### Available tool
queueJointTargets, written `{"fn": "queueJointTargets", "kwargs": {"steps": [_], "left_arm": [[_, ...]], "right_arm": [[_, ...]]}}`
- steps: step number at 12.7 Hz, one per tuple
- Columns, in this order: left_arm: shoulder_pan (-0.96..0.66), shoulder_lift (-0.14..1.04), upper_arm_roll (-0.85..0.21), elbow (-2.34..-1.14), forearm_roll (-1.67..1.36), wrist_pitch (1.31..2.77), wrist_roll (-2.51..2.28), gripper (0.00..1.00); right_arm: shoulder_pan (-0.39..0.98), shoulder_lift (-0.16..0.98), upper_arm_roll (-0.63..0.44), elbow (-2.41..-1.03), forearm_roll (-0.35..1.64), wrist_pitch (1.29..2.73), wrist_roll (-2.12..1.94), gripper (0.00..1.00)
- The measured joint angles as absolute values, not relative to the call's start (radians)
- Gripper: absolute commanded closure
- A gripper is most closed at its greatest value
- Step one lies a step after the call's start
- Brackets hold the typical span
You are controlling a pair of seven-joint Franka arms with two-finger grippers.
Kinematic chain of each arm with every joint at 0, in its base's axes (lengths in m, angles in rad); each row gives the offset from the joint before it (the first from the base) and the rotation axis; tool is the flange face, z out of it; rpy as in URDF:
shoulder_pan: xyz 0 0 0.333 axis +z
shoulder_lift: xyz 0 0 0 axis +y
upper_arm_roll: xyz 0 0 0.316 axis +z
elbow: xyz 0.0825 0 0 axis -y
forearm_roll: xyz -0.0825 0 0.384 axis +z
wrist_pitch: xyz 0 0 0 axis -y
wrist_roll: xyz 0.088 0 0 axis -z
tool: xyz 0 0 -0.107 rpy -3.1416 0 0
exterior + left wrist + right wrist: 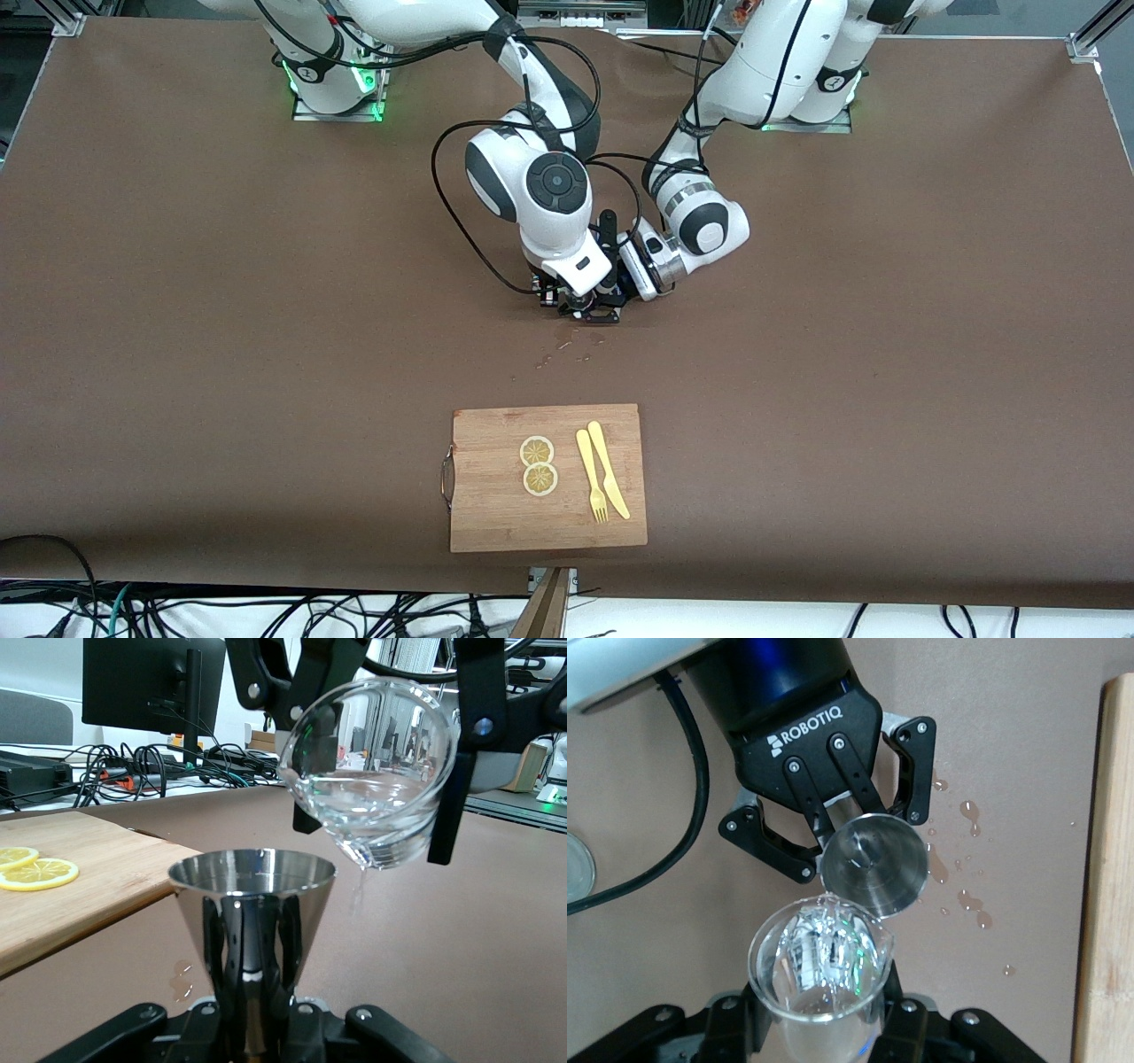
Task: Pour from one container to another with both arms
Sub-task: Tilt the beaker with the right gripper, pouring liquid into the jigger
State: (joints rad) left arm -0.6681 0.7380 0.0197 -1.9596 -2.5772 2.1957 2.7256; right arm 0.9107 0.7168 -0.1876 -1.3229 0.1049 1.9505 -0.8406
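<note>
My left gripper (252, 935) is shut on a shiny metal cone cup (252, 881), held upright just above the table. My right gripper (824, 1014) is shut on a clear glass beaker (819, 961) with water in it. The beaker (376, 771) is tilted over the cup (875, 864), and a thin trickle leaves its lip close to the cup's rim. In the front view both hands meet over the table's middle, the right gripper (567, 303) beside the left gripper (611, 306).
Spilled water drops (567, 350) lie on the brown table under the hands. A wooden cutting board (496, 514) nearer the front camera carries two lemon slices (538, 465) and a yellow fork and knife (602, 478). Black cables hang round both wrists.
</note>
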Motion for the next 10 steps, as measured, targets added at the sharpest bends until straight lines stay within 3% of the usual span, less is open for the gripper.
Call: {"fn": "queueJointTargets", "kwargs": {"steps": [6, 10], "left_arm": [[-0.668, 0.738, 0.020, -1.959, -2.577, 2.197, 2.726, 1.00], [-0.668, 0.737, 0.024, -1.958, -2.577, 2.197, 2.726, 1.00]], "right_arm": [[0.901, 0.717, -0.187, -1.315, 0.111, 1.954, -0.837, 0.76], [0.835, 0.716, -0.173, -1.292, 0.247, 1.955, -0.837, 0.76]]}}
